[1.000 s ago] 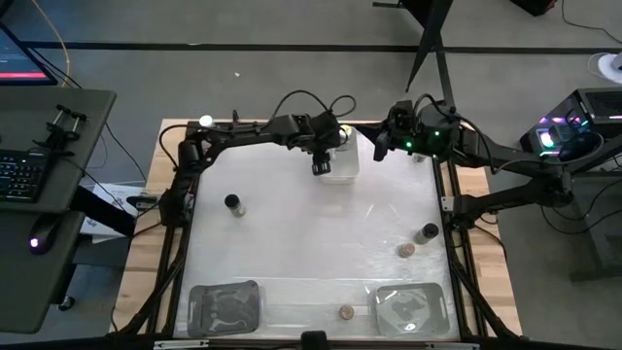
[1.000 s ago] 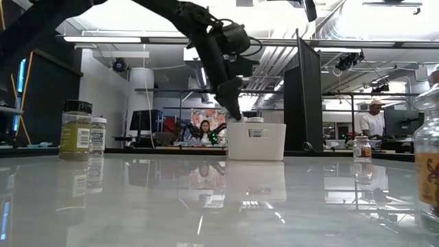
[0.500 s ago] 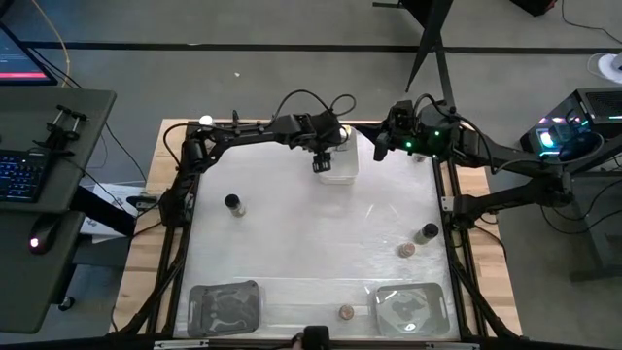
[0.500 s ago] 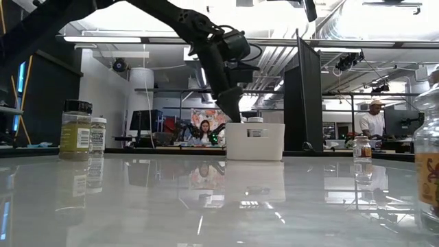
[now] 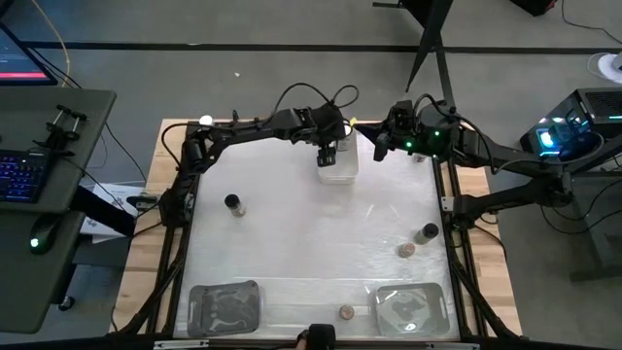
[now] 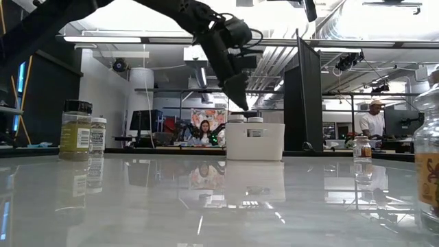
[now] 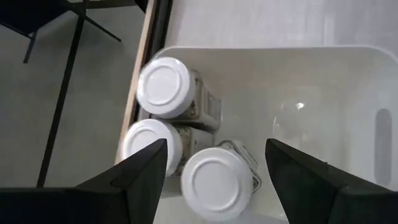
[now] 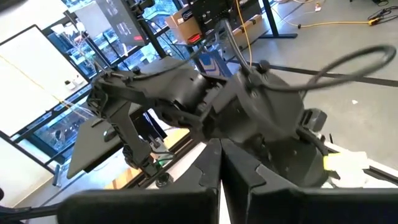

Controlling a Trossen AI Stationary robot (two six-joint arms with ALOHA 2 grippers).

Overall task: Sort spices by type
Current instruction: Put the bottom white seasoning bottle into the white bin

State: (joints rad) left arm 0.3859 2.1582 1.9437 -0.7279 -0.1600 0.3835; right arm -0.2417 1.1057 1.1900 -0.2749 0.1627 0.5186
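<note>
A: Where is the left pincer [image 5: 328, 156]?
B: Above the white rectangular plastic bin [image 7: 348, 93], fingers spread wide and holding nothing. Three white-capped round spice jars [image 7: 165, 87] sit inside the bin, crowded into one corner.
A: And the right pincer [image 5: 381, 148]?
B: High above the table, fingers pressed together. A black-capped jar [image 5: 232, 203] stands well apart on the tabletop [image 5: 311, 243].

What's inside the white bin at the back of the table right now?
The white bin holds three white-topped jars, bunched against one end wall. The rest of its floor looks bare. The left claw hangs open above them; its fingers hide the near corners.
</note>
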